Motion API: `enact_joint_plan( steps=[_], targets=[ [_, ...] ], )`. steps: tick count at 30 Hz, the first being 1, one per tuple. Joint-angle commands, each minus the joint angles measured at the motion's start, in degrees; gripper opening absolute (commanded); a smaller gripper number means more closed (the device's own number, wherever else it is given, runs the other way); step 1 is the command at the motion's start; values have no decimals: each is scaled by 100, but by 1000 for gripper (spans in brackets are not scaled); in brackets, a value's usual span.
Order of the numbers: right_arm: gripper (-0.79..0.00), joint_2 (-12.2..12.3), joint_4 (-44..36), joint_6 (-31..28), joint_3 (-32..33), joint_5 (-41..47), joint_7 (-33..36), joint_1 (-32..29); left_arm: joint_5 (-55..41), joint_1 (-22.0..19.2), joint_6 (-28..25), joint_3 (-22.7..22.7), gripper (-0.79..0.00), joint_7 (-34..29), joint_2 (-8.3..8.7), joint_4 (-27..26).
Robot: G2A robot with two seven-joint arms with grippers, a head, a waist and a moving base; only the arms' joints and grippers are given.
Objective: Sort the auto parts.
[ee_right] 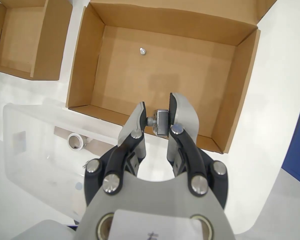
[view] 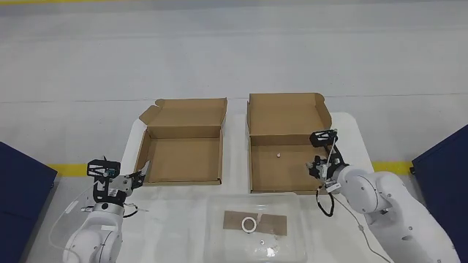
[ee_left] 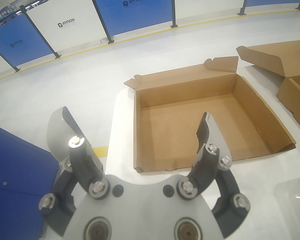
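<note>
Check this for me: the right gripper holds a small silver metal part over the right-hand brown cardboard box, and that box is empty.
Not empty. The right gripper holds a small silver metal part over the right-hand brown cardboard box, and a small silver bolt lies on its floor; the right wrist view shows it.

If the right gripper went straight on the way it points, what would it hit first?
Probably the floor of the right cardboard box, just inside its near wall, the held metal part touching first.
</note>
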Motion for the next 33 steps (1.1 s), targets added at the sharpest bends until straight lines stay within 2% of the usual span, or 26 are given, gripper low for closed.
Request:
enact_joint_plan(
  steps=[1,4,7,17,24,33],
  targets=[
    [-785,0,0,0,0,0,1,0,0,0,0,0,0,0,0,0],
    [-785,1,17,-71,-26,-69,-54,-21,0,0,0,0,0,0,0,0],
    [-785,-21,205,-59,-227,-517,-176,0,0,0,0,0,0,0,0,0],
    [-785,-238,1221,330,-962,-1236,-388,806,0,0,0,0,0,0,0,0],
    [-785,-392,1868,504,-1221,-1150,-529,1085,0,0,0,0,0,0,0,0],
    [-785,-527,2328,481,-1363,-1026,-593,1261,0,0,0,0,0,0,0,0]
  ],
)
